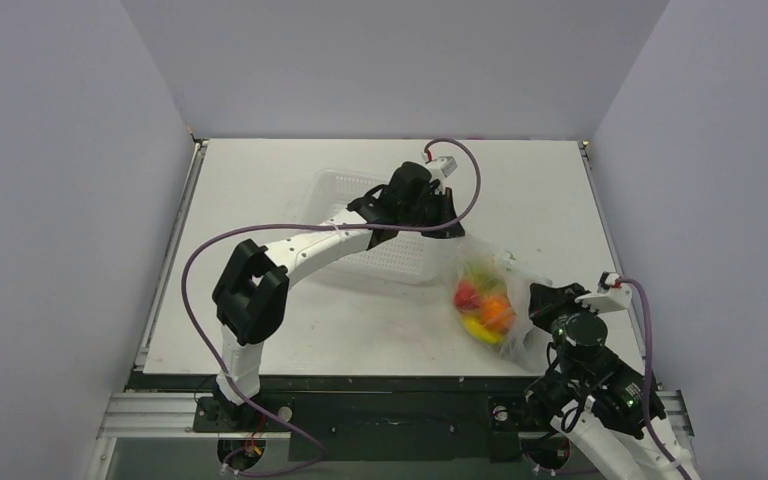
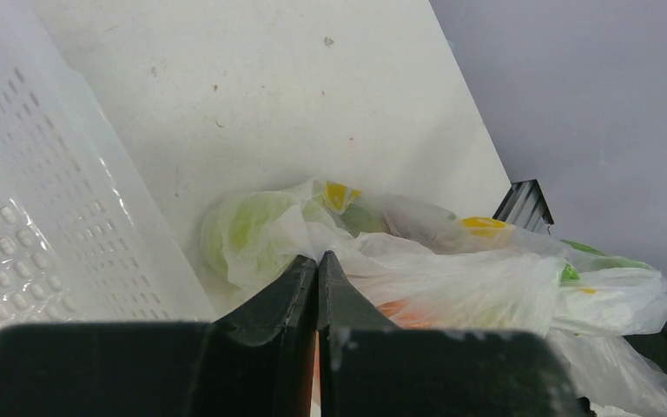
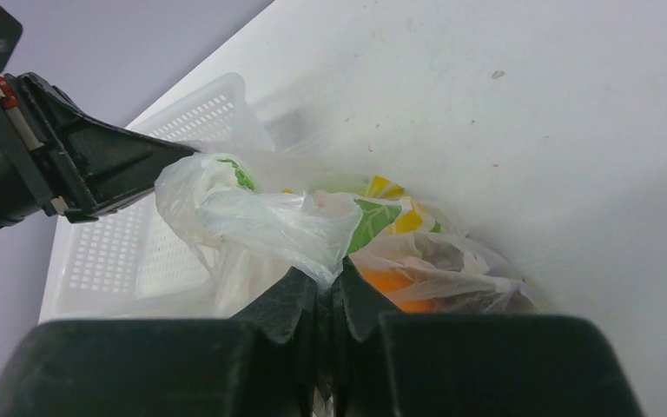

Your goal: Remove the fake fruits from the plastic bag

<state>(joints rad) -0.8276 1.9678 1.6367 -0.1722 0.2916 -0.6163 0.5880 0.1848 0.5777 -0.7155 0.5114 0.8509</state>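
Observation:
The clear plastic bag [image 1: 508, 290] hangs stretched between my two grippers, right of the basket. Inside it I see the fake fruits: a red one [image 1: 467, 296], an orange [image 1: 498, 311] and a yellow one [image 1: 479, 329]. My left gripper [image 1: 457, 232] is shut on the bag's far edge; in the left wrist view [image 2: 318, 257] the film bunches at its closed tips. My right gripper [image 1: 532, 300] is shut on the bag's near edge [image 3: 330, 265]. Green [image 3: 372, 219], yellow [image 3: 384, 187] and orange [image 3: 391, 282] fruit show through the film. The grape bunch is hidden.
The white perforated basket [image 1: 340, 190] sits on the table behind and left of the bag, partly under my left arm. It fills the left of the left wrist view [image 2: 43, 226]. The table's right edge [image 1: 610, 240] and the purple wall are close to the right gripper.

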